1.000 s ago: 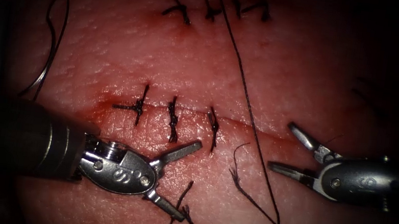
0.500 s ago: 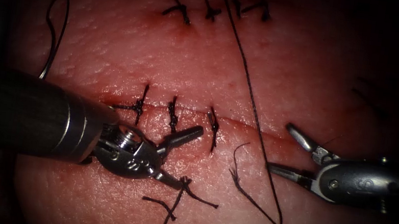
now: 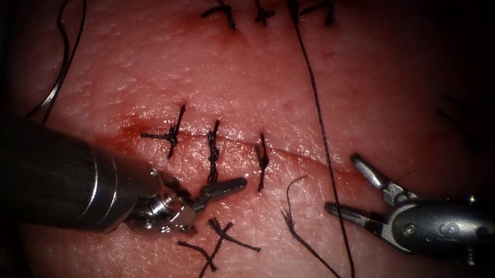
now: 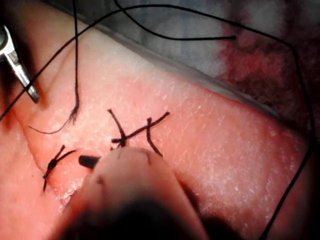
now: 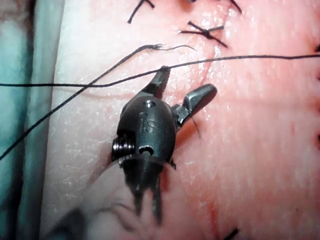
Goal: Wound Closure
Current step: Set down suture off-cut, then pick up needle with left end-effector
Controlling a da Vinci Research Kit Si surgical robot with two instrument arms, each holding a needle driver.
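Left gripper (image 3: 221, 202) agape, empty, beside cut thread ends (image 3: 217, 247); right gripper (image 3: 343, 187) agape, empty, near thread (image 3: 319, 126)

A small embossed mark stands on the metal wrist body of the right tool (image 3: 352, 194). In the endoscope view it sits on the flat side of that body, just behind the pivot screw, and reads like the letter "S", perhaps with a second stroke beside it that cannot be made out. In the right wrist view the same mark shows on the dark rounded body of this tool (image 5: 180, 90), between two screw heads, and reads roughly as "IS" or "1S". The left tool (image 3: 213, 201) has a similar mark on its body, now turned mostly out of sight. No other text, number or label can be read.
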